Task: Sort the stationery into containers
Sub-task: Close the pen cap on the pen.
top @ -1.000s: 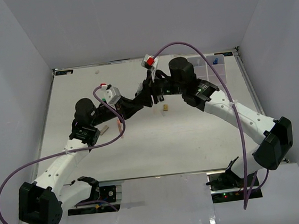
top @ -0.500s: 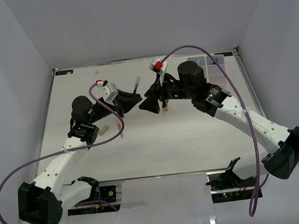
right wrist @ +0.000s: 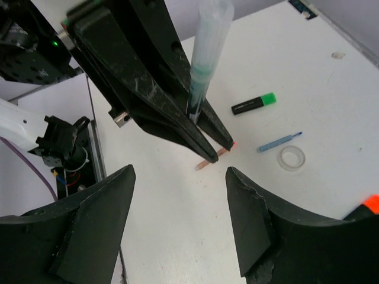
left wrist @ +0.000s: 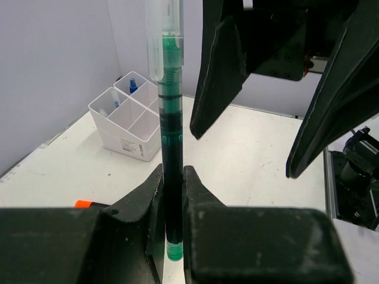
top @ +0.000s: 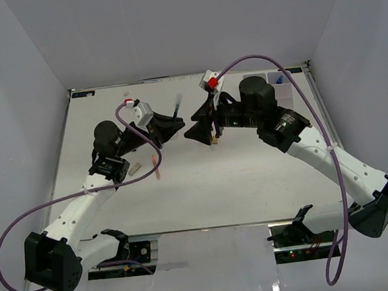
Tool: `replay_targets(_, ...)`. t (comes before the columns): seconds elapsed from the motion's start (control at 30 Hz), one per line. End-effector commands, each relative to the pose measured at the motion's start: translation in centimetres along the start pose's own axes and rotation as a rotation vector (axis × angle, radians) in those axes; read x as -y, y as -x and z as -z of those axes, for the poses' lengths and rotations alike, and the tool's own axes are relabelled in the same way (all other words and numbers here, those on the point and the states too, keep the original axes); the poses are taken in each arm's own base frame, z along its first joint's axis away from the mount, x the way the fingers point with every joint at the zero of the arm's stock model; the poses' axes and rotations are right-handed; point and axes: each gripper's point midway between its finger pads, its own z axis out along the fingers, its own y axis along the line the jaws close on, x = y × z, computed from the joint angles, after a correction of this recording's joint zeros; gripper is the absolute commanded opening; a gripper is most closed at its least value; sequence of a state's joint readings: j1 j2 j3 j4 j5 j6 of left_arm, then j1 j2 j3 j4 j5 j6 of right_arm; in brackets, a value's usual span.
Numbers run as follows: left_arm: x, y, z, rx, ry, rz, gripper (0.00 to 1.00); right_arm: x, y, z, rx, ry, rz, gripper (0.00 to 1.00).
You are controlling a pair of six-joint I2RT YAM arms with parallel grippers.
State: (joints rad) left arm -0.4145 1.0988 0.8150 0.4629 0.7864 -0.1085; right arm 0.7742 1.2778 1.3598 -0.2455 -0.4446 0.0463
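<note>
My left gripper is shut on a thin green pen with a clear cap, held above the table. In the top view this pen juts up from the left gripper at mid-table. My right gripper faces it tip to tip, jaws open and empty, just apart from the pen. On the table beyond lie a green-capped marker, a blue pen, a tape ring and a pink stick. A white container holds blue items.
A small grey block lies by the left arm, near the pink stick. A tan block sits under the right gripper. The white container stands at the far right corner. Purple cables loop over both arms.
The right gripper opened wider and drew back slightly to the right. The left gripper kept the pen and lifted a little towards the back.
</note>
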Motion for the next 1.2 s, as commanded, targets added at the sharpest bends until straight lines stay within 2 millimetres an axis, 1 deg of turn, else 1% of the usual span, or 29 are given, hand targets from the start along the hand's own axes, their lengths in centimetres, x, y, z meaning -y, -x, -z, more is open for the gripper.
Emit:
replay_targets(0.0, 0.5, 1.5, -0.5, 0.012, -0.034, 0.03, 0.0, 0.3, 5.2, 0.9, 0.127, -0.041, 0.091, 0.69)
replay_targets(0.1, 1.1, 1.3, -0.9, -0.012, -0.055, 0.075, 0.0, 0.8, 6.3, 0.7, 0.162, -0.063, 0.094, 0.68)
replay_targets(0.13, 1.3, 1.0, -1.0, -0.024, -0.053, 0.089, 0.0, 0.8, 7.0, 0.7, 0.185, -0.067, 0.103, 0.68)
replay_targets(0.2, 1.5, 0.7, -0.9, -0.033, -0.051, 0.098, 0.0, 1.1, 7.6, 0.7, 0.206, -0.079, 0.104, 0.67)
replay_targets(0.23, 1.6, 0.0, -0.8, -0.049, -0.05, 0.113, 0.0, 1.1, 8.0, 0.7, 0.22, -0.082, 0.11, 0.67)
replay_targets(0.33, 2.0, -0.2, -0.7, -0.056, -0.058, 0.122, 0.0, 1.7, 8.9, 0.6, 0.238, -0.116, 0.11, 0.65)
replay_targets(0.37, 2.2, 0.0, -0.7, -0.052, -0.063, 0.118, 0.0, 2.3, 9.1, 0.6, 0.242, -0.139, 0.106, 0.65)
replay_targets(0.53, 2.7, 0.1, -0.7, -0.049, -0.079, 0.112, 0.0, 2.8, 9.4, 0.3, 0.249, -0.148, 0.096, 0.62)
replay_targets(0.73, 2.9, 0.0, -0.6, -0.053, -0.093, 0.112, 0.0, 2.6, 9.9, 0.5, 0.27, -0.143, 0.099, 0.51)
replay_targets(0.8, 2.9, 0.0, -0.6, -0.052, -0.093, 0.111, 0.0, 2.6, 10.0, 0.6, 0.277, -0.144, 0.102, 0.5)
replay_targets(0.93, 2.9, 0.0, -0.6, -0.052, -0.094, 0.106, 0.0, 2.4, 9.9, 0.4, 0.272, -0.122, 0.097, 0.45)
replay_targets(0.97, 2.9, -0.1, -0.6, -0.054, -0.094, 0.109, 0.0, 2.3, 9.9, 0.3, 0.272, -0.12, 0.096, 0.42)
replay_targets(1.17, 2.9, -0.4, -0.6, -0.059, -0.097, 0.108, 0.0, 2.1, 9.6, 0.0, 0.27, -0.099, 0.088, 0.34)
